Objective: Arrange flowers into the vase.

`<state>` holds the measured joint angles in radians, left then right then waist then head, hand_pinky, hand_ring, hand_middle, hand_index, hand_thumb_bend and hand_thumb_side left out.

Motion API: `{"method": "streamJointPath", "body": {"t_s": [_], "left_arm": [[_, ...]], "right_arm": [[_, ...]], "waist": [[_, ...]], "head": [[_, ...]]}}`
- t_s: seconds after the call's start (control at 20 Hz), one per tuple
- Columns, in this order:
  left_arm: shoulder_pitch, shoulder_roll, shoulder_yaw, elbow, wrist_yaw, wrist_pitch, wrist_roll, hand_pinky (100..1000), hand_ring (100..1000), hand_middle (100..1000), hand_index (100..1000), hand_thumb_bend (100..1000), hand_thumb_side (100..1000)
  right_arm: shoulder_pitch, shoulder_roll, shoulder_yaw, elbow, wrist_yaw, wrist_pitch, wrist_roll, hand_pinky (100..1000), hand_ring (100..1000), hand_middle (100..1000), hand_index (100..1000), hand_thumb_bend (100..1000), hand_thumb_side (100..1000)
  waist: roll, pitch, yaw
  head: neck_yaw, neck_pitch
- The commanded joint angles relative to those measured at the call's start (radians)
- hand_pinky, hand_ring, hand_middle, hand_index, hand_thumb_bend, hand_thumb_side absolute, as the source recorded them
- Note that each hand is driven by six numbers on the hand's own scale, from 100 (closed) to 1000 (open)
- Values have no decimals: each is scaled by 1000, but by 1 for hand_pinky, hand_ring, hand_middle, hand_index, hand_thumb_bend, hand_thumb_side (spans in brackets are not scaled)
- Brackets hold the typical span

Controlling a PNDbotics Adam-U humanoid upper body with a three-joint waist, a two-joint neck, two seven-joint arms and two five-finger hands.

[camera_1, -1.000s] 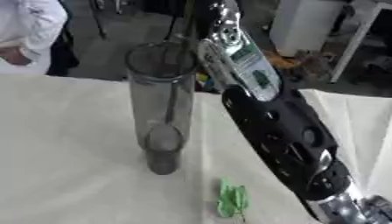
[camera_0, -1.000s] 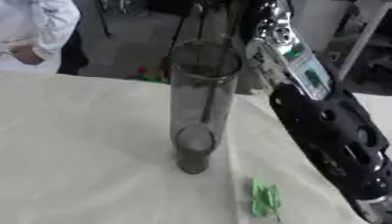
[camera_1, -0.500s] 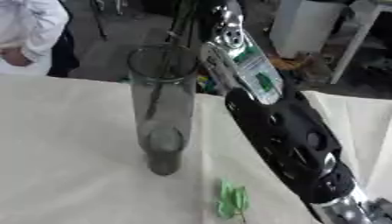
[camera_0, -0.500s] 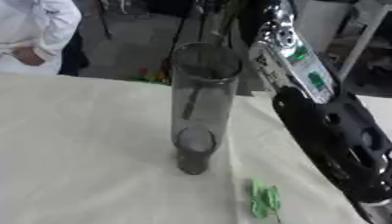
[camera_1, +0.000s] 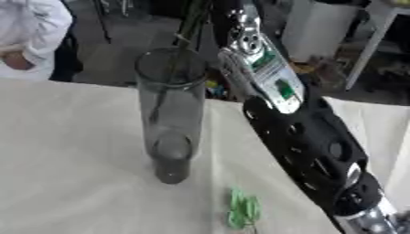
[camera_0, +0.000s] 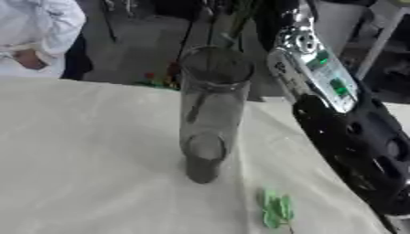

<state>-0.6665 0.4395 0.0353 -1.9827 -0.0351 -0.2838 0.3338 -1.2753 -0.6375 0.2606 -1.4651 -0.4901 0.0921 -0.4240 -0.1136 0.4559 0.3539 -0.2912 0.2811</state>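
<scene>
Surface: your pale cloth-covered table (camera_0: 88, 151).
Vase: tall clear glass cylinder vase (camera_0: 210, 114), upright, mid-table.
Leaf: small green leaf sprig (camera_0: 276, 209) near vase base.
Stems: green flower stems (camera_1: 192, 20) above vase rim.
Right hand: cut off; fingers cannot be told.

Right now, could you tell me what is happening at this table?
The robot's right arm reaches up past a tall clear vase standing upright on the cloth-covered table. Green stems show above the vase's mouth; the hand itself is out of view. A small green leaf lies on the cloth by the vase.
</scene>
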Motion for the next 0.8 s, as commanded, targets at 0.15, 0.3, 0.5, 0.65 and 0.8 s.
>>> {"method": "streamJointPath", "body": {"t_s": [0.15, 0.3, 0.5, 0.65, 0.8], "left_arm": [[-7, 15, 14, -17, 3, -1, 6, 834, 939, 887, 944, 100, 1000], [-6, 15, 15, -17, 6, -1, 9, 834, 939, 887, 944, 100, 1000], [-7, 15, 17, -17, 8, -1, 11, 833, 938, 887, 944, 100, 1000], [-8, 15, 17, -17, 8, -1, 12, 833, 938, 887, 944, 100, 1000], [-7, 15, 18, -17, 9, -1, 13, 833, 938, 886, 944, 100, 1000]], "right_arm": [[2, -52, 15, -3, 24, 21, 20, 271, 369, 193, 235, 100, 968], [9, -67, 21, -1, 65, 62, 52, 288, 376, 198, 237, 100, 985], [16, -72, 22, -19, 119, 116, 92, 333, 397, 221, 253, 100, 1000], [23, -75, 23, -36, 153, 158, 129, 384, 424, 246, 263, 100, 1000], [29, -78, 20, -61, 174, 192, 160, 457, 459, 291, 273, 100, 1000]], "waist": [[4, -38, -9], [3, -41, -13], [2, -42, -19], [2, -44, -22], [2, -47, -23]], "head": [[10, 5], [11, 8], [15, 9], [18, 9], [20, 8]]}}
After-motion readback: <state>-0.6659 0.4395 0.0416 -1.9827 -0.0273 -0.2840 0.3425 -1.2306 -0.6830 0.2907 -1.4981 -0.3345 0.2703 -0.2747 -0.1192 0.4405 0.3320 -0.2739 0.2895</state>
